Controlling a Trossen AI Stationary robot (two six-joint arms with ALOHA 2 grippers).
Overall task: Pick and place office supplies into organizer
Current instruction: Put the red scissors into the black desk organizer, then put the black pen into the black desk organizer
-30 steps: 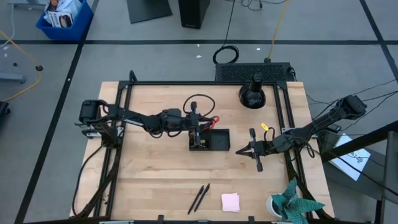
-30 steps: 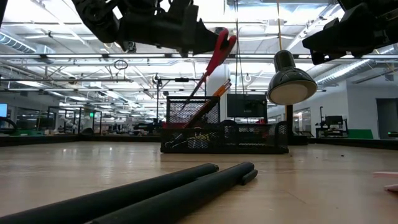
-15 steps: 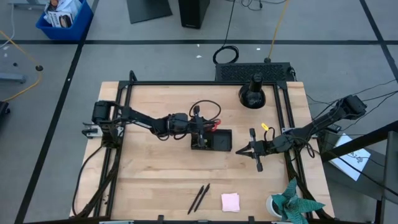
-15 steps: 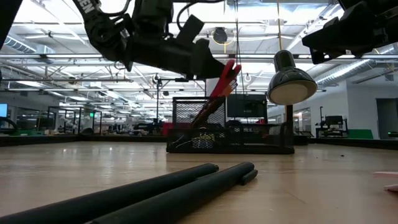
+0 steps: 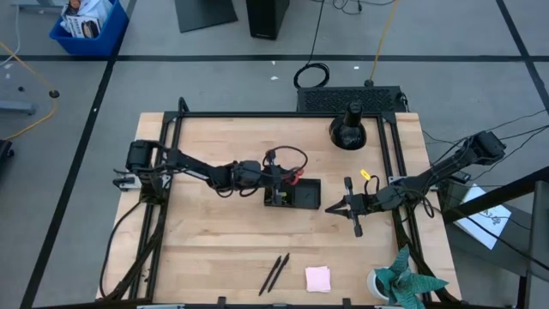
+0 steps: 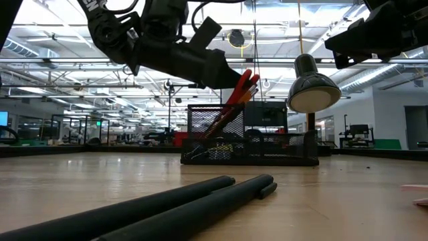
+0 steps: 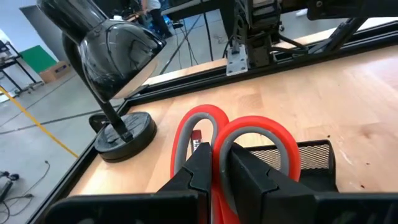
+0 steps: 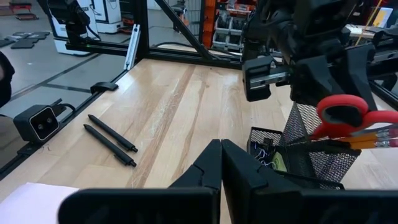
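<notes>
The red-handled scissors (image 6: pixel 243 84) stand tilted with their blades down in the tall mesh compartment of the black organizer (image 5: pixel 302 196), beside orange pencils (image 8: pixel 373 138). My left gripper (image 7: pixel 219 152) reaches in from the table's left and is shut on their handles. My right gripper (image 5: pixel 330 207) is shut on nothing, to the organizer's right. Two black pens (image 5: pixel 275 273) and a pink sticky-note pad (image 5: pixel 318 278) lie near the front edge. A small yellow tag hangs on my right arm's cable. My left gripper pinches the scissors where the two red handle loops meet (image 7: pixel 219 138), between its two fingers. The fingers come nearly level from the table's left, slanting a little down. The scissors lean with handles up toward the right, blades inside the organizer's tall compartment (image 6: pixel 212 120).
A black desk lamp (image 5: pixel 348 129) stands behind and slightly right of the organizer. A teal paper plant in a white cup (image 5: pixel 401 281) sits at the near right corner. A black frame rail (image 5: pixel 283 114) borders the table. Bare wood lies between the organizer and the pens.
My left gripper has gone down and a little toward the table's right, lowering the scissors deeper into the organizer's tall compartment; the handles now sit close above its rim. The organizer has slid slightly toward the right.
</notes>
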